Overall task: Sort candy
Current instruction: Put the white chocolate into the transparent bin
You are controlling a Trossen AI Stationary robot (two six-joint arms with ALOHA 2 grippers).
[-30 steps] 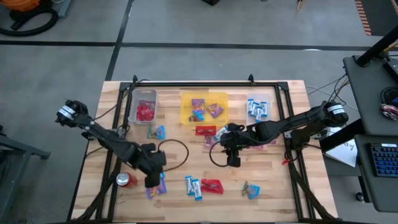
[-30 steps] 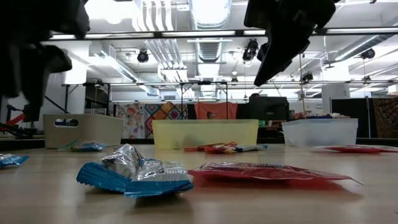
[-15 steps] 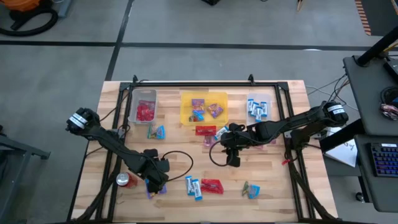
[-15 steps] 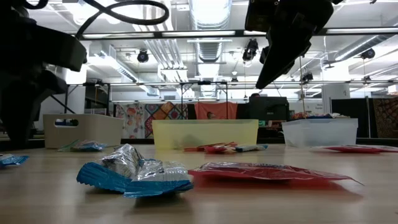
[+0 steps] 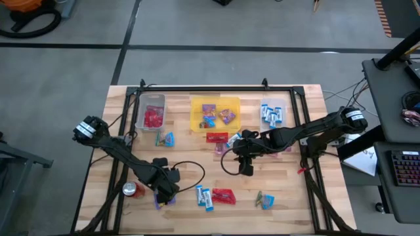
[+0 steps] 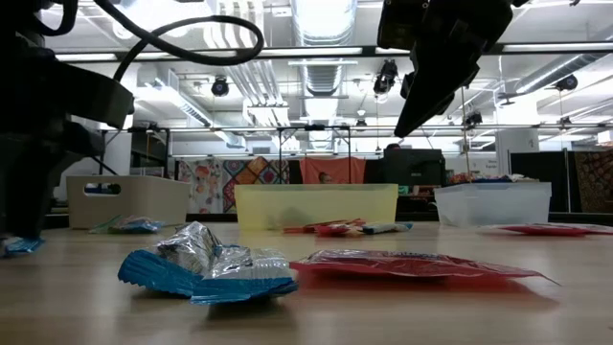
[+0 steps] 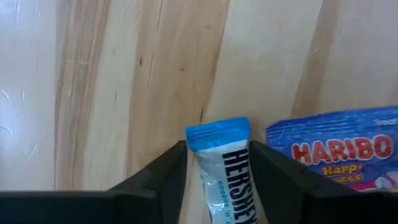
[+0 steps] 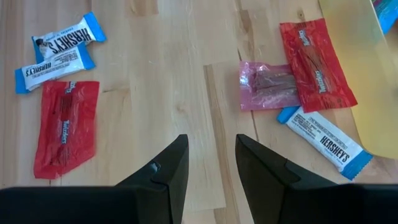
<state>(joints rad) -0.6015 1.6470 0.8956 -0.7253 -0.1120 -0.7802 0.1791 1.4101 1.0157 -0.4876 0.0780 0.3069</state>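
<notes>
My left gripper [image 5: 164,190] [image 7: 217,158] is down at the table near the near-left corner, open. Its fingers stand along both long sides of a blue-and-white bar [image 7: 221,162] that lies flat on the wood. The bar's blue end sticks out past the fingertips. A purple Haribo packet [image 7: 336,149] lies beside it. My right gripper [image 5: 246,169] [image 8: 211,146] hangs open above bare wood at mid-table. More candy lies loose: blue-and-white bars [image 5: 205,196], a red packet [image 5: 224,195], and packets [image 5: 217,137] by the yellow bin. My left gripper comes at the blue-and-white bar from above, pointing down, with the fingers [image 7: 171,174] lying along it. The bar's long edges [image 7: 194,152] nearly fill the gap. Whether the fingers touch it I cannot tell. The bar lies flat on the table.
Three bins stand along the far side: a grey one [image 5: 152,105] with red sweets, a yellow one [image 5: 197,118] with purple packets, a clear one [image 5: 287,113] with blue bars. A red soda can [image 5: 133,190] stands just left of my left gripper. A black cable loops [image 5: 190,172] near it.
My left gripper has come straight down to the table, ending astride the blue-and-white bar.
</notes>
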